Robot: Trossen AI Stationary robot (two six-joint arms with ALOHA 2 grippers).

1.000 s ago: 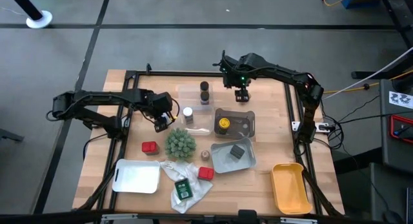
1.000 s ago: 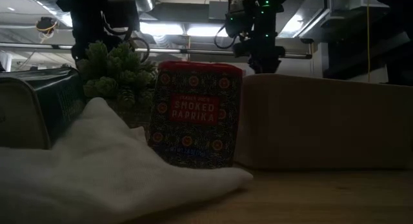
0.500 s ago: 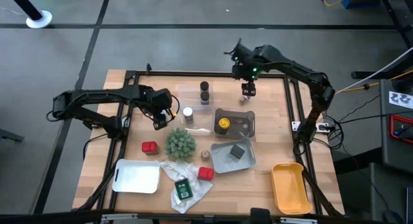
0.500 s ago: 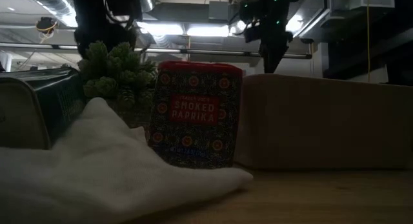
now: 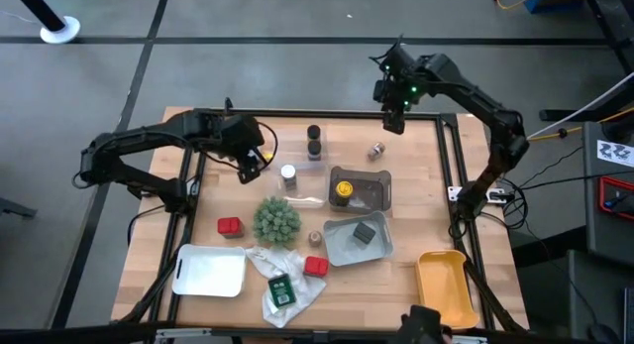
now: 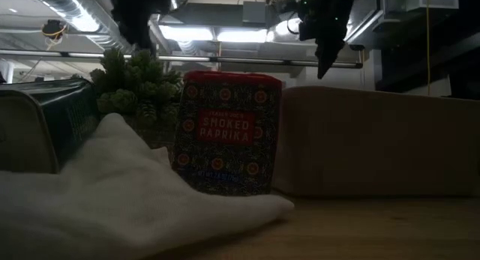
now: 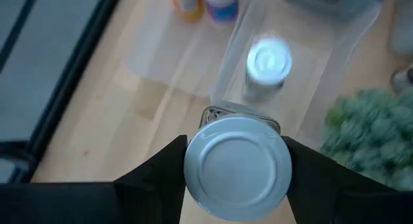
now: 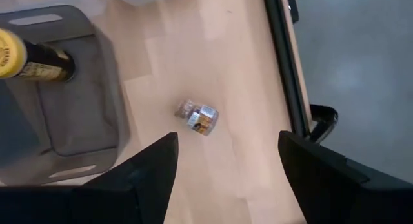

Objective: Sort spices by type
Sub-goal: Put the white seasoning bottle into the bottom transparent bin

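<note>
My left gripper [image 5: 253,166] hangs above the table's far left part, shut on a silver-capped spice jar [image 7: 237,167]. Beyond it a white-capped jar [image 5: 288,173] stands on its base beside a clear tray [image 5: 293,142] holding two dark jars [image 5: 314,144]. My right gripper [image 5: 393,121] is open and raised over the far right edge. Under it a small jar [image 8: 197,116] lies on its side on the wood. A yellow-capped jar [image 5: 343,190] stands in a dark tray [image 5: 374,191]. My left gripper pinches the jar between its two fingers [image 7: 169,175] at the opposite sides of the silver cap [image 7: 193,169]. The fingers slant down from above. The jar is lifted clear of the table with its cap toward the wrist and its glass body [image 7: 240,114] pointing downward.
A green plant [image 5: 276,220] sits mid-table. Around it are red packets [image 5: 229,226], [image 5: 316,267], a tan round piece [image 5: 315,238] and a grey tray [image 5: 342,247] with a dark block [image 5: 365,233]. White tray [image 5: 210,271], white cloth [image 5: 289,285] and yellow tray [image 5: 443,285] line the near edge.
My left gripper has risen and drifted toward the far edge, carrying the silver-capped jar up off the table. My right gripper has risen and swung toward the far right corner, away from the small jar, which stays lying on the wood.
</note>
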